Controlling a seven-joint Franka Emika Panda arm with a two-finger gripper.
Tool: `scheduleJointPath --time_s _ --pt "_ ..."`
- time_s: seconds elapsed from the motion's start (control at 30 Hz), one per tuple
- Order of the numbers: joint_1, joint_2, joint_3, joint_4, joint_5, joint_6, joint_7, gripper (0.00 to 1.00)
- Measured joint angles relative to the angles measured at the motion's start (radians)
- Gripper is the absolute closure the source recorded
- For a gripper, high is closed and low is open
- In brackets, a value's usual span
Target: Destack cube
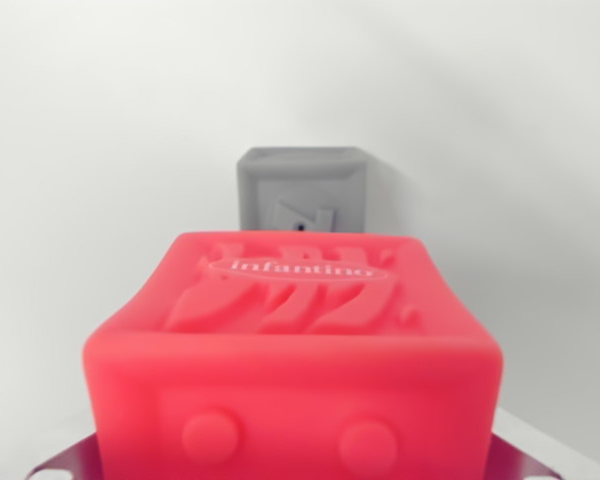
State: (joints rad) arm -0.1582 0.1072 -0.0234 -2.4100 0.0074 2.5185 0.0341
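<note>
A red soft cube (295,340) with "infantino" embossed on its top fills the lower half of the wrist view, very close to the camera. My gripper (295,468) is shut on it. Only the metal finger (65,462) at the wrist view's left and its twin at the right edge show, pressed against the cube's lower sides. Behind it a grey cube (302,190) stands upright on the white surface (100,150), apart from the red one. The red cube hides the grey cube's base.
A plain white surface and backdrop surround both cubes. A soft shadow falls to the right of the grey cube.
</note>
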Motion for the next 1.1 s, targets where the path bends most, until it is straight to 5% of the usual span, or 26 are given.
scheduleJointPath --time_s 0.47,1.1 --pt "0.000 -0.090 0.000 0.022 -0.002 -0.107 0.005 1.00" --pt "0.021 -0.087 0.009 -0.021 -0.002 -0.071 0.165 1.00"
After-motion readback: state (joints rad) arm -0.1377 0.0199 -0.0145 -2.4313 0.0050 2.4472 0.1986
